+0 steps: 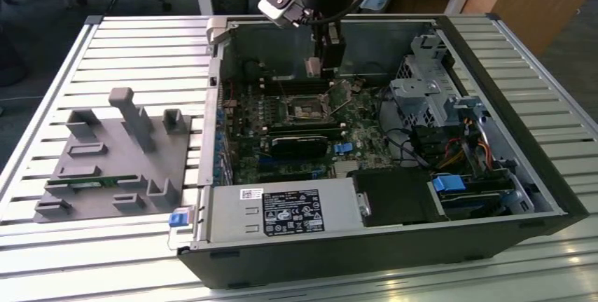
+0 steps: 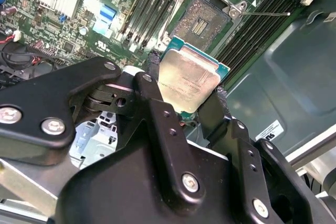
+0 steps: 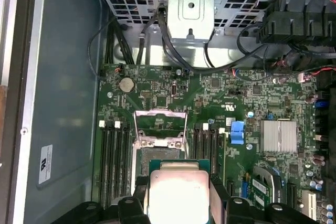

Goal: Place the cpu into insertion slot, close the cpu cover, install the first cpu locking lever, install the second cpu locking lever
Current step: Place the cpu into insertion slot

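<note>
The gripper [image 2: 186, 88] clamps the cpu [image 2: 190, 74] by its edges, upper centre of the exterior view, above the bare insertion slot [image 1: 309, 109]. Seating, closing and both levers look undone.

In the exterior view a grey holder block [image 1: 117, 162] lay at nine o'clock from the computer case [image 1: 374, 260], its power supply [image 1: 280, 212] at six.

cpu [image 3: 178, 192] cut off by frame edge in first wrist view; insertion slot [image 3: 158, 153] partly hidden behind it.
</note>
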`<state>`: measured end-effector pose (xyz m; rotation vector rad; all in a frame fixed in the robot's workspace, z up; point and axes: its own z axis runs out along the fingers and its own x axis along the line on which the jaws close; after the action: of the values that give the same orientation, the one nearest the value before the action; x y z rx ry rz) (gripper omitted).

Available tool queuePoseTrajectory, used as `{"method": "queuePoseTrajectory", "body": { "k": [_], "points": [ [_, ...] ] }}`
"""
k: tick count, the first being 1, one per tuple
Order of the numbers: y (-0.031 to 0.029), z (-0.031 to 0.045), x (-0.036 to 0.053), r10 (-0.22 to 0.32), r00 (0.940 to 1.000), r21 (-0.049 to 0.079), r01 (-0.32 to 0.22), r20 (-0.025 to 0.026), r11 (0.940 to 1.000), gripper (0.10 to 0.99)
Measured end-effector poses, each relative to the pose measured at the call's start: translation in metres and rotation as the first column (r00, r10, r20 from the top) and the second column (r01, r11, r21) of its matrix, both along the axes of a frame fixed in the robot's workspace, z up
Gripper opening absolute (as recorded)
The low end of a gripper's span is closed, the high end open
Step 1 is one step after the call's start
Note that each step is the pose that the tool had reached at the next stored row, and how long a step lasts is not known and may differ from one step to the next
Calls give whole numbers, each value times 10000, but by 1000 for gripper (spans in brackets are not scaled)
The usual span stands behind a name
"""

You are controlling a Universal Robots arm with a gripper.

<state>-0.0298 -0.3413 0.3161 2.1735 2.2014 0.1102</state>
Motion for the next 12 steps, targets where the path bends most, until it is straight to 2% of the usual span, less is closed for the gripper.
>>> {"method": "queuePoseTrajectory", "body": {
  "k": [12],
  "points": [
    [0,-41,1,-54,10000,-1,54,-12,10000,541]
  ]
}}
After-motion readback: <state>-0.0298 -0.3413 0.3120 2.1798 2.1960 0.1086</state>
